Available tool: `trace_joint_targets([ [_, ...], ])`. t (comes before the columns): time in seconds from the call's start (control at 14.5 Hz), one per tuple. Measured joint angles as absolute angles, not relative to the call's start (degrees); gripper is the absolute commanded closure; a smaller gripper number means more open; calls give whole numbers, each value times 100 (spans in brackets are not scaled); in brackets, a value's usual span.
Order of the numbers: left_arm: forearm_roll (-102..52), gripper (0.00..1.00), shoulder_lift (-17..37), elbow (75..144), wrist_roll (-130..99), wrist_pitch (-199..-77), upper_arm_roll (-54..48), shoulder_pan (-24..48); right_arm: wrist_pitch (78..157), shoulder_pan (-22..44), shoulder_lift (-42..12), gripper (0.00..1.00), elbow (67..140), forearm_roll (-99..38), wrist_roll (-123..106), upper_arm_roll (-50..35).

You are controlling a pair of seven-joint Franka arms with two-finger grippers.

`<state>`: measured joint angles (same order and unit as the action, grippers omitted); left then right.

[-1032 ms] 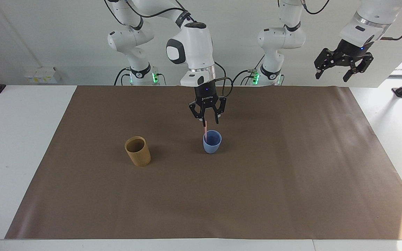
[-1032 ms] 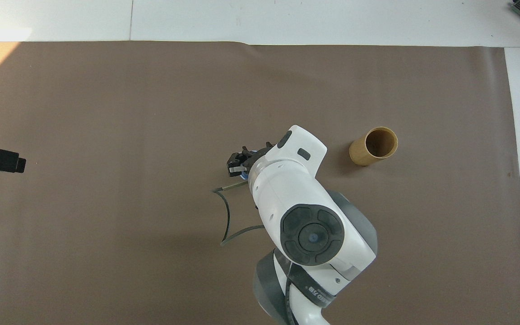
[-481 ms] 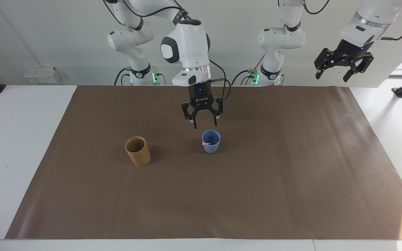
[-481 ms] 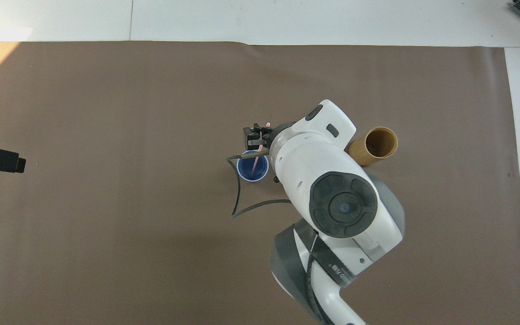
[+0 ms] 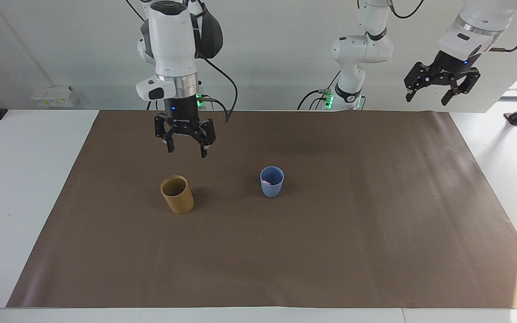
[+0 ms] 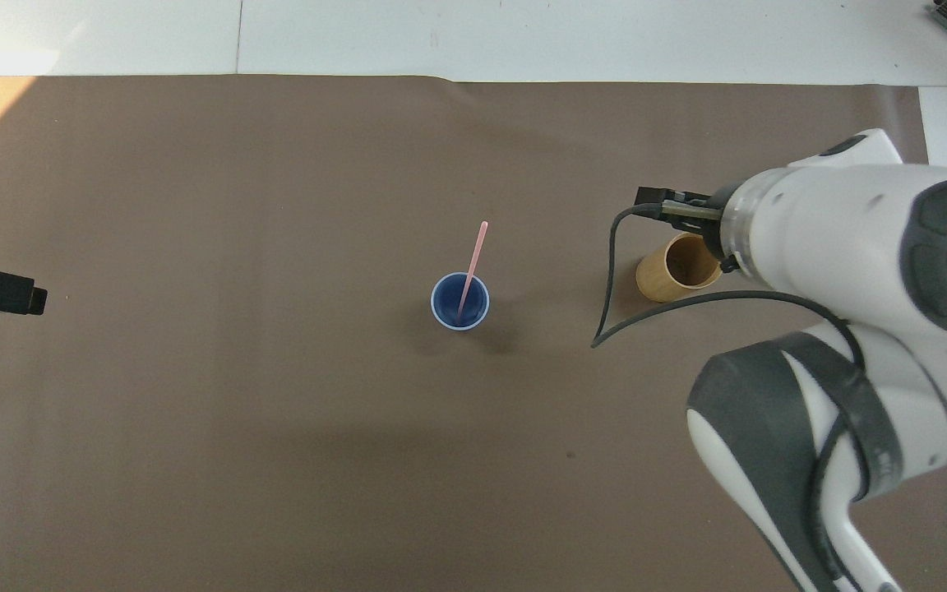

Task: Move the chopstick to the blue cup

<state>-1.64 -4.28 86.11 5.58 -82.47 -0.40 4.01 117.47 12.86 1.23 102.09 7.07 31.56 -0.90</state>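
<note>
- Facing view: the right gripper [image 5: 186, 144] hangs with fingers spread, empty, over the desk [image 5: 375, 215] near the tan cup [image 5: 177, 194]. The left gripper [image 5: 441, 85] waits raised, fingers apart.
- Overhead view: the chopstick [image 6: 472, 265] leans in the blue cup [image 6: 459, 302]; probably light, stiff and slippery, best pinched near its top.
</note>
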Motion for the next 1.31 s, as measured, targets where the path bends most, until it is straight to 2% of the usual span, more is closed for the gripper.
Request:
trace_joint_targets([
  [0.28, -164, 0, -428, 8611, 558, -8247, -40, 401, 10564, 298, 263, 0, 9770, 582, 2031, -71],
  [0.48, -164, 0, -428, 8611, 558, -8247, -40, 401, 9604, 79, 166, 0, 9193, 500, 1694, -72],
  [0.62, -164, 0, -428, 8611, 558, -8247, -40, 401, 9228, 70, 8, 0, 8855, 350, 1685, -82],
  [0.89, -164, 0, -428, 8611, 558, -8247, -40, 401, 8965, 99, -196, 0, 8563, 269, 1685, -178],
  [1.31, -164, 0, -428, 8611, 558, -8247, -40, 401, 8925, 120, -142, 0, 8708, 238, 1685, -234],
])
